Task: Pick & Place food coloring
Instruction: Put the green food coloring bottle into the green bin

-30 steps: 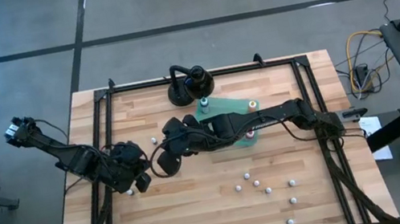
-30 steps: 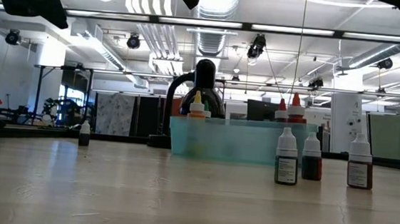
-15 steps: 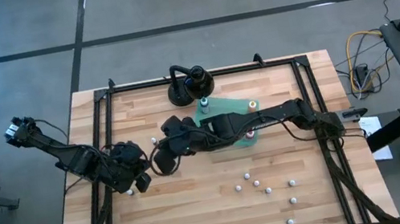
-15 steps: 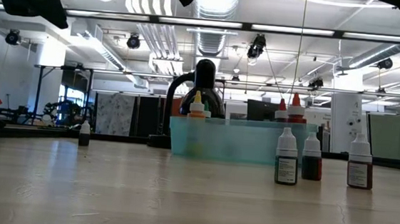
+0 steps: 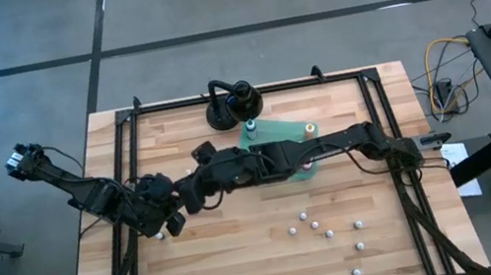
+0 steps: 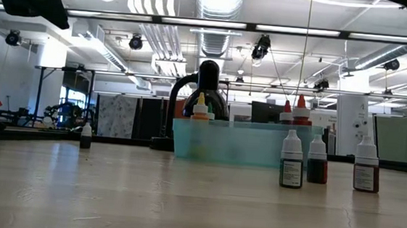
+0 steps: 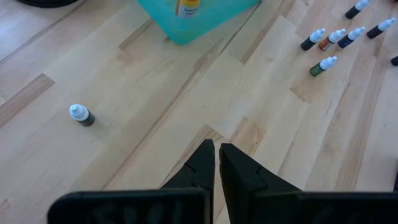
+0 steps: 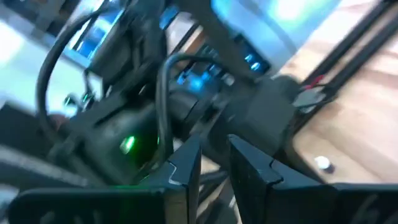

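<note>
The food coloring bottles are tiny and white-capped. Several bottles [image 5: 315, 226] stand loose on the table's near right part, seen also in the low view as bottles [image 6: 292, 161] and in the left wrist view as bottles [image 7: 323, 40]. Others stand inside a teal bin [image 5: 278, 139]. One lone bottle [image 7: 81, 115] stands on its base on the wood left of the bin. My left gripper [image 5: 176, 223] is shut and holds nothing over the table's left part [image 7: 216, 152]. My right gripper [image 5: 188, 199], narrowly open and holding nothing [image 8: 214, 155], reaches across to just beside the left gripper.
A black round-based stand [image 5: 232, 105] sits at the far edge behind the bin. The right arm [image 5: 327, 149] stretches high across the bin and the table's middle. A single bottle [image 8: 321, 163] stands on the wood by the left arm. A black frame [image 5: 132, 176] runs along the table's sides.
My right gripper has moved toward the table's left edge, closing in on the left gripper, and has left the top of the low view. The bottles and the bin stay where they were.
</note>
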Robot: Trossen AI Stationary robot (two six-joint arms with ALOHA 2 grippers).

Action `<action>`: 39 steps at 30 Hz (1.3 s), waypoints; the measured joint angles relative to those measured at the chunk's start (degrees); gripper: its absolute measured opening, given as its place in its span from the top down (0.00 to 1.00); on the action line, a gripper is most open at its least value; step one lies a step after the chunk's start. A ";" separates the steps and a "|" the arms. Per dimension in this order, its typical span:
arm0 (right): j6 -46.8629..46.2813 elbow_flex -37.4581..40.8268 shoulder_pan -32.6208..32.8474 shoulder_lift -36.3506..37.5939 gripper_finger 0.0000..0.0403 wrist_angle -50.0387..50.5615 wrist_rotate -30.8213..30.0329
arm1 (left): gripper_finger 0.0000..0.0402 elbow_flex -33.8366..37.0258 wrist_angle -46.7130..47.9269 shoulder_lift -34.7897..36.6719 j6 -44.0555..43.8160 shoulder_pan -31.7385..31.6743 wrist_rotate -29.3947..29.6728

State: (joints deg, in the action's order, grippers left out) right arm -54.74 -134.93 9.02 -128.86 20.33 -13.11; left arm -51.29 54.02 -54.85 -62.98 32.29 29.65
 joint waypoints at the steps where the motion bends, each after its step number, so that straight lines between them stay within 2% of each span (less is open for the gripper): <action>1: 1.07 0.00 -0.03 0.00 0.83 -0.31 2.21 | 1.00 0.00 -0.02 0.00 0.00 0.00 0.01; 5: 4.85 0.00 -0.34 0.55 0.83 -0.25 11.14 | 1.00 0.00 -0.05 0.00 0.02 0.02 -0.01; 10: 6.65 -0.02 -0.24 2.39 0.80 9.19 18.96 | 1.00 0.00 0.01 0.01 -0.02 0.00 0.00; 15: 7.69 -0.07 -0.15 3.70 0.78 26.31 28.91 | 1.00 0.00 0.00 0.02 -0.02 -0.02 0.00; 18: 6.70 -0.07 0.16 3.74 0.77 41.16 31.85 | 1.00 0.00 0.00 0.02 -0.02 -0.02 0.00; 22: 8.34 0.50 1.26 3.71 0.75 61.58 30.40 | 1.00 0.00 -0.02 0.02 -0.02 -0.02 0.00; 25: 8.81 1.71 2.59 3.66 0.74 69.98 27.75 | 1.00 0.00 -0.02 0.02 -0.02 -0.02 0.00; 31: 11.46 5.88 7.36 4.44 0.72 69.31 26.34 | 1.00 0.00 -0.02 0.02 -0.02 -0.02 -0.01; 34: 11.30 7.74 10.56 4.92 0.73 69.05 22.91 | 1.00 0.00 -0.02 0.02 -0.02 -0.02 0.00; 39: 2.66 9.24 16.09 5.70 0.76 69.49 15.76 | 1.00 0.00 -0.02 0.02 -0.02 -0.02 0.00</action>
State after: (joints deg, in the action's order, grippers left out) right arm -52.08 -125.70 25.11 -123.16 89.82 2.65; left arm -51.29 54.00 -54.83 -63.00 32.27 29.65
